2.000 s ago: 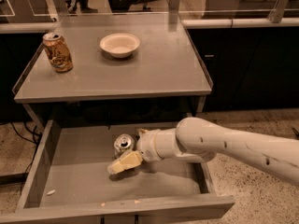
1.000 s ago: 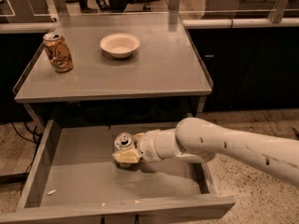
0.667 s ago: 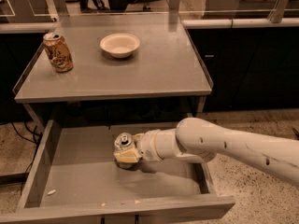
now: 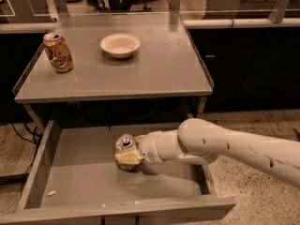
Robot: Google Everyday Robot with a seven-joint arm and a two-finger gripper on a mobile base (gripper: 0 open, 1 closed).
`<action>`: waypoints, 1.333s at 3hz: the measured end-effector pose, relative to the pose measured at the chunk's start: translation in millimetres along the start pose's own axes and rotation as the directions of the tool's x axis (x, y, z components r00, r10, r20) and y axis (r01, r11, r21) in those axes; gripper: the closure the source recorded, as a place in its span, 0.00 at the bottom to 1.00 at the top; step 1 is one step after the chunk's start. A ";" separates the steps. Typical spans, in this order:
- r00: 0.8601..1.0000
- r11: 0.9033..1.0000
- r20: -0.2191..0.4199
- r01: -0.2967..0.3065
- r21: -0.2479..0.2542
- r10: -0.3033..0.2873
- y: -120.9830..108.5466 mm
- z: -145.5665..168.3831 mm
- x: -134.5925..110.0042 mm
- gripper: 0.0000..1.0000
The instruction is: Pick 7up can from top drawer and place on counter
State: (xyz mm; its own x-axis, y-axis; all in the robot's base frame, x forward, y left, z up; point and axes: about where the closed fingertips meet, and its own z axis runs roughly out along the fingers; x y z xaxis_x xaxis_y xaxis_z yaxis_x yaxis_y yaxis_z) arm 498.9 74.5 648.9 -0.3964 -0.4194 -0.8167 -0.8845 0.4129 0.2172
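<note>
The 7up can point(image 4: 124, 146), small with a silver top and pull tab, stands upright in the open top drawer point(image 4: 75, 172), near its middle. My gripper point(image 4: 128, 155) reaches in from the right on a thick white arm and is shut on the can, its pale fingers point(image 4: 127, 160) wrapped around the can's middle. The can's middle is hidden by the fingers. The counter point(image 4: 154, 69) is the flat grey tabletop above the drawer.
A larger orange-gold can point(image 4: 58, 52) stands at the counter's left edge. A white bowl point(image 4: 120, 45) sits at the counter's back middle. Small crumbs point(image 4: 51, 192) lie on the drawer floor near its front. Dark cabinets stand to the right.
The gripper has stayed almost in place at the can and has closed on it. In the last second the gripper has shut and still moves slowly.
</note>
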 end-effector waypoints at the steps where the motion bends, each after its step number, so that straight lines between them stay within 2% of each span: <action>1: 1.000 1.000 0.011 0.001 -0.001 -0.001 2.8 -14.3 -9.9 1.00; 2: 0.999 1.000 0.033 0.027 0.010 -0.027 0.7 -36.2 -29.9 1.00; 3: 0.994 0.996 0.063 0.086 0.034 -0.088 -8.4 -70.1 -70.9 1.00; 4: 0.982 0.982 0.063 0.171 0.085 -0.176 -13.5 -110.7 -124.3 1.00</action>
State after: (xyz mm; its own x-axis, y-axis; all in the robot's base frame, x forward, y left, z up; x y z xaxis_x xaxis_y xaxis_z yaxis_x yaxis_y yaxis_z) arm 532.8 31.6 806.6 -0.2182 -0.4340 -0.8741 -0.9149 0.4027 0.0284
